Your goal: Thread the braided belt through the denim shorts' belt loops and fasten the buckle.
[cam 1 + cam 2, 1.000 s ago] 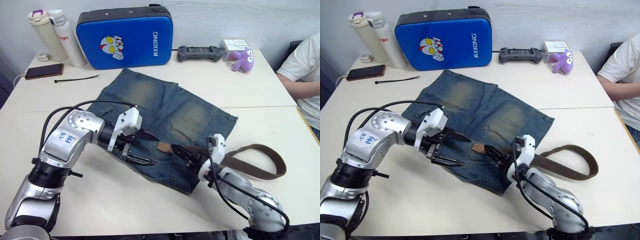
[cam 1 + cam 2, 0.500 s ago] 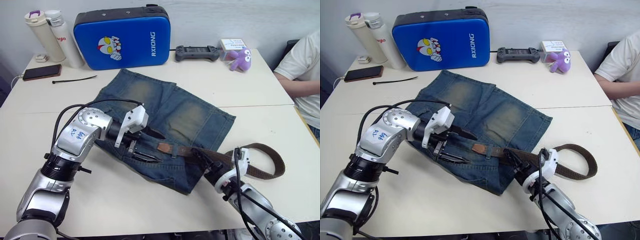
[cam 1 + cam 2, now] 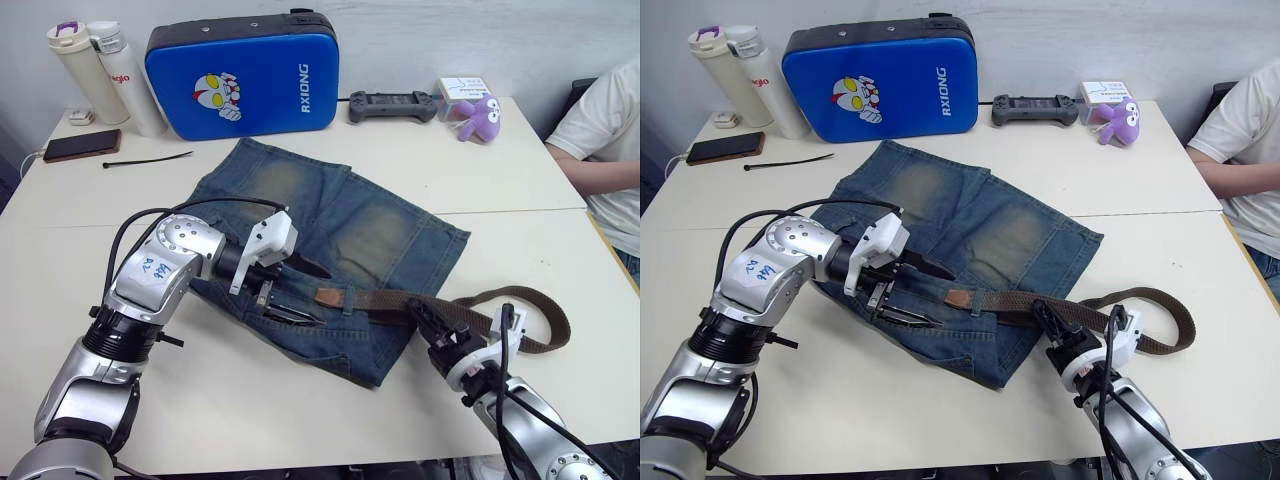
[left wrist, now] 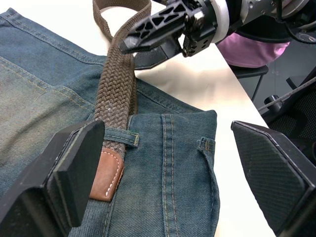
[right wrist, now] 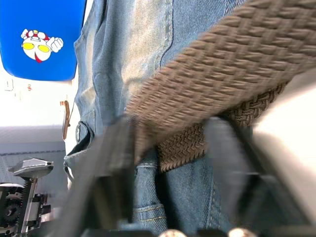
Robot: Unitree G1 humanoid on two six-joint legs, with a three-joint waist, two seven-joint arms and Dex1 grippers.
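Right now your denim shorts [image 3: 330, 240] lie mid-table, the braided belt [image 3: 470, 310] under one belt loop [image 4: 120, 137]. Your left gripper [image 3: 290, 292] hovers spread wide at the waistband; your right gripper [image 3: 428, 322] is closing around the belt. Behind: blue case [image 3: 240, 70], bottles [image 3: 100, 70], phone [image 3: 70, 146], cable tie [image 3: 145, 159].

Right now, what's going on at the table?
The robot is threading the braided belt through the denim shorts. The belt's leather tip has passed under one belt loop on the waistband. The left gripper sits open over the waistband beside that tip. The right gripper is at the strap off the shorts' edge; its grip is unclear.
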